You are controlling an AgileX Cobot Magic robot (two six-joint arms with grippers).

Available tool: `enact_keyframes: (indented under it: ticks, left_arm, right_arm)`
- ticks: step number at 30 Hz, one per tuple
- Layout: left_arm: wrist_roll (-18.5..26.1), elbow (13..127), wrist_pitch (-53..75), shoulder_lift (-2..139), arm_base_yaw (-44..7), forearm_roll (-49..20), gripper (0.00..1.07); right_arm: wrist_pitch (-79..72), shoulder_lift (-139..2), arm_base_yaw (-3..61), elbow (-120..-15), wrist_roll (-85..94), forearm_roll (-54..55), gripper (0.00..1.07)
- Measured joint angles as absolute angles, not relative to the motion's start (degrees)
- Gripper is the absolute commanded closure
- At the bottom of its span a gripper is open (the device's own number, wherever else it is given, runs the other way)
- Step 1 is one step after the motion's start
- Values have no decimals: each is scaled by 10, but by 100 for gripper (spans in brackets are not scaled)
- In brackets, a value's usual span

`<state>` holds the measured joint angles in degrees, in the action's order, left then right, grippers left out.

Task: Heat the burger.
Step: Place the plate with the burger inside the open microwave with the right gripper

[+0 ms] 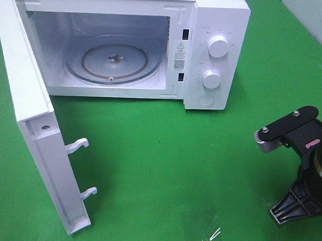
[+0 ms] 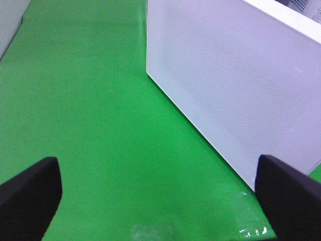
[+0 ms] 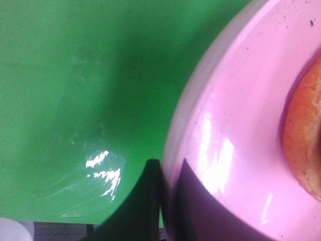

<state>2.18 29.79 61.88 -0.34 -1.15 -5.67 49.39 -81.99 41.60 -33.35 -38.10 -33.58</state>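
Green counter (image 1: 165, 152) holds the open, empty microwave (image 1: 229, 27); my right jaws seem clamped on the pink plate (image 3: 235, 125) carrying the burger (image 3: 306, 135), left jaws wide, empty; loading, heating remain.

microwave casing (image 1: 221, 16) smooth white, slight gloss. turntable (image 1: 114, 62) clear glass. door panel (image 2: 235, 85) fine dotted mesh texture. green table cover (image 1: 165, 152) smooth, sheeny glare. plate (image 3: 235, 150) glossy pink. burger (image 3: 306, 145) bun grainy. left gripper (image 2: 156, 168) fingers (image 2: 30, 193) matt black.
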Motion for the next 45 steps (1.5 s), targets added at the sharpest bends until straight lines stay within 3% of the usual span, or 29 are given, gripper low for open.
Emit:
enact_keyframes:
  ticks: [2,24,45]
  left_arm:
    - [22,298,619,-3,-11,-57,10]
    - [22,298,619,-3,-11,-57,10]
    - [22,298,619,-3,-11,-57,10]
  right_arm:
    - [497,-820,454,-333,-381,-337,107]
    - [511,-820,621,-333,-383,-348,107]
    - [492,-820,628,-332,-256,-415,107]
